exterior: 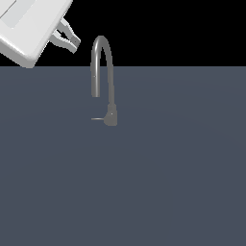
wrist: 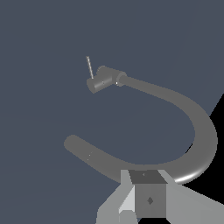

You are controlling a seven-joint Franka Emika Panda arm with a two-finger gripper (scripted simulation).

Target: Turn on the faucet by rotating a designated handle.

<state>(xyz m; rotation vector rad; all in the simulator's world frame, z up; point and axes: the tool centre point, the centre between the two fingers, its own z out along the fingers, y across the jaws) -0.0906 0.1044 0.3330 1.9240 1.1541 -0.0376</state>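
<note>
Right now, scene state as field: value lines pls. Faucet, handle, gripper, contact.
surface: flat grey floor
faucet: upright, gooseneck spout on a small base
handle: thin straight rod sticking out of the base toward the exterior view's left
gripper: above and to the exterior view's left of the spout top, holding nothing; open or shut cannot be told
contact: none; gripper is apart from faucet and handle
task status: handle not yet touched

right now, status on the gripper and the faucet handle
Gripper empty, high, apart from faucet. Handle untouched, sticking out of the base toward the exterior view's left. Spout arch sits between gripper and handle.
</note>
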